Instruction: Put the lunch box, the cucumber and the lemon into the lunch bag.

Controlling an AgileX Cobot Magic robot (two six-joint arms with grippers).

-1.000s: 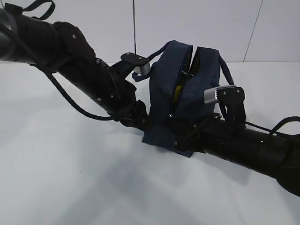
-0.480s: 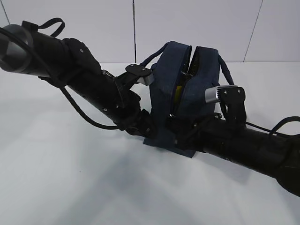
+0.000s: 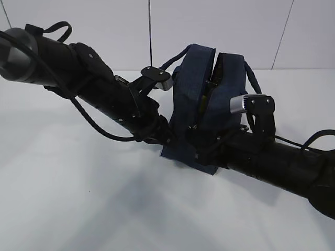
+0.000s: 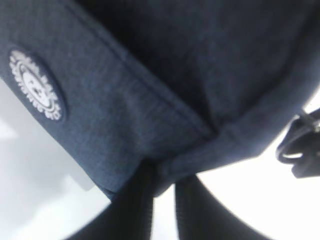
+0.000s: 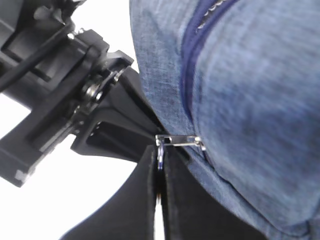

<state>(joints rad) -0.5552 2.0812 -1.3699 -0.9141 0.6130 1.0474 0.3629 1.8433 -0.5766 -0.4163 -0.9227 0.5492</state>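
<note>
— What differs on the white table (image 3: 78, 209) from a second ago?

— The left arm (image 3: 99, 91) sits farther right, its wrist end now pressed up against the lunch bag (image 3: 191, 83), where a gap showed before.

— And its grip?

— The left gripper (image 4: 164, 182) has narrowed onto a fold of the bag's lower corner (the wrist view shows the fabric pinched between the two dark fingers (image 4: 135, 200)).

— The bag itself?

— Its left panel stands slightly more upright, and the top opening looks narrower.

White table (image 3: 78, 209), pale panelled wall (image 3: 104, 31)
</note>
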